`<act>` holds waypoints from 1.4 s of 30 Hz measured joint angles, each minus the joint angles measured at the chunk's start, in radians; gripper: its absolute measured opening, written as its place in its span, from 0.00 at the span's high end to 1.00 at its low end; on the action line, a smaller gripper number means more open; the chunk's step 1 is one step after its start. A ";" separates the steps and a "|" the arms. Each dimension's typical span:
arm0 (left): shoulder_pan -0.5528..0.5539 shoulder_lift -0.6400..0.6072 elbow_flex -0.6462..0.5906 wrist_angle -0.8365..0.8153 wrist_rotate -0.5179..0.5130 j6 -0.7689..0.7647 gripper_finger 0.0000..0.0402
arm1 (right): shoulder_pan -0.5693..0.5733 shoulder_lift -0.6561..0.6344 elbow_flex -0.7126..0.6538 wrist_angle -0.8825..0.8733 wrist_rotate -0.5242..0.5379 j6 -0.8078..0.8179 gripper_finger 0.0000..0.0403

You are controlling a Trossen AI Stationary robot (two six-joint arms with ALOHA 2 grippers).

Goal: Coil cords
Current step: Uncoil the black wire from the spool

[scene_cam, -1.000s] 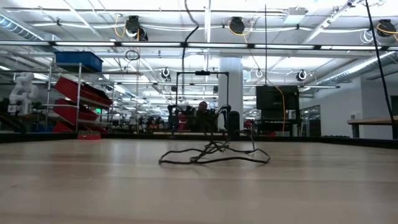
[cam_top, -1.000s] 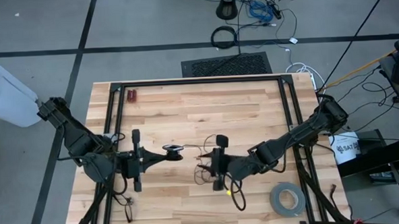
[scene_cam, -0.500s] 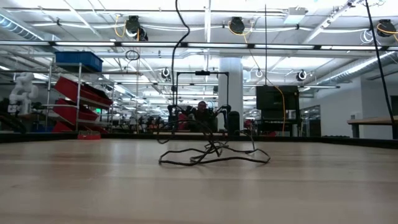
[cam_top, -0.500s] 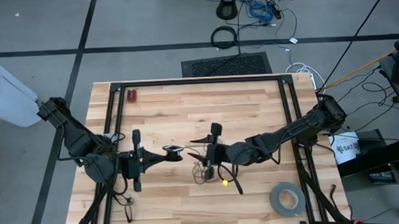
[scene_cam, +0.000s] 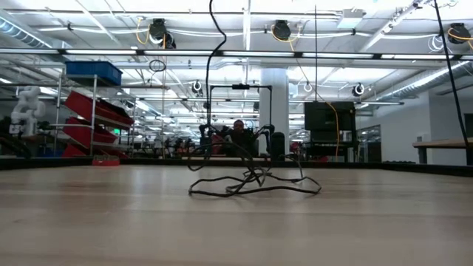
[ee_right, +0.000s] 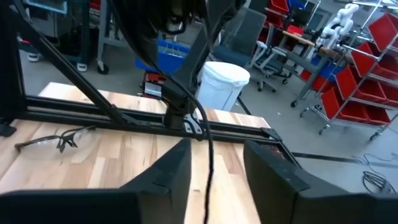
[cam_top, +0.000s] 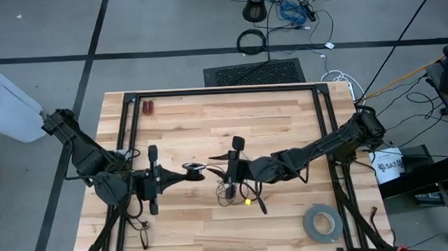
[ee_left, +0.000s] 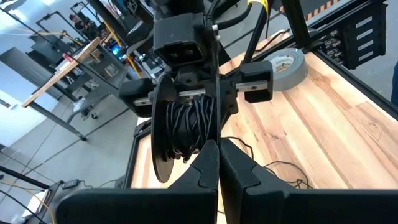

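Winding looks partly done. Left of centre in the high view, the left tool is clamped shut on a spool carrying some of the cord; the rest lies as loose strands at the middle of the bench. The right tool, just right of the spool, has its fingers parted around a strand. Next it should probably guide that strand onto the spool without snagging.
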 joint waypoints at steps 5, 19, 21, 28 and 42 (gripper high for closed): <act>0.000 0.000 0.000 -0.002 0.000 -0.024 1.00 | -0.006 0.001 0.000 0.000 -0.030 -0.002 0.82; 0.000 0.000 0.000 -0.008 0.000 -0.026 1.00 | -0.003 -0.004 0.000 -0.006 -0.098 0.006 1.00; 0.000 0.000 0.000 -0.019 0.000 -0.045 1.00 | 0.016 -0.016 0.002 -0.027 -0.099 0.006 1.00; 0.000 0.000 0.000 -0.093 0.001 -0.104 1.00 | 0.098 -0.055 0.038 -0.117 -0.078 -0.004 1.00; 0.000 0.000 0.000 -0.085 0.057 -0.105 1.00 | 0.165 -0.062 0.249 -0.136 -0.018 -0.268 1.00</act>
